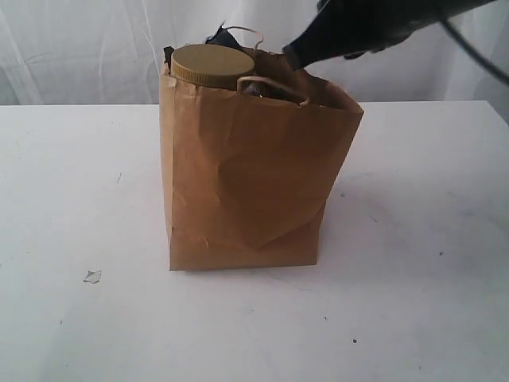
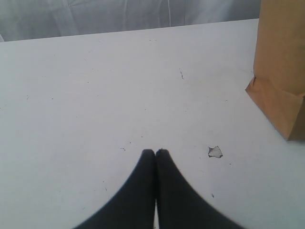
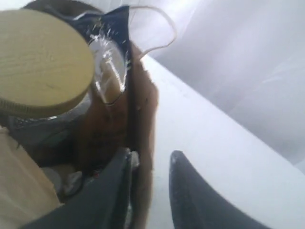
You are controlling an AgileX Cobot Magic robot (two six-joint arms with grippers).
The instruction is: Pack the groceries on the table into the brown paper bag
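Here we are seeing the paper bag (image 1: 246, 175) standing upright in the middle of the table (image 1: 71, 199). The jar (image 1: 213, 65) is sitting inside at its left, olive lid poking above the rim, a dark blue pack (image 1: 227, 36) leaning just behind it. The right gripper (image 3: 151, 155) is moving fast above the bag's open top, jaws parted, clamping nothing. The left gripper (image 2: 155, 151) is hovering over the table, clenched and empty, near a white scrap (image 2: 215, 151).
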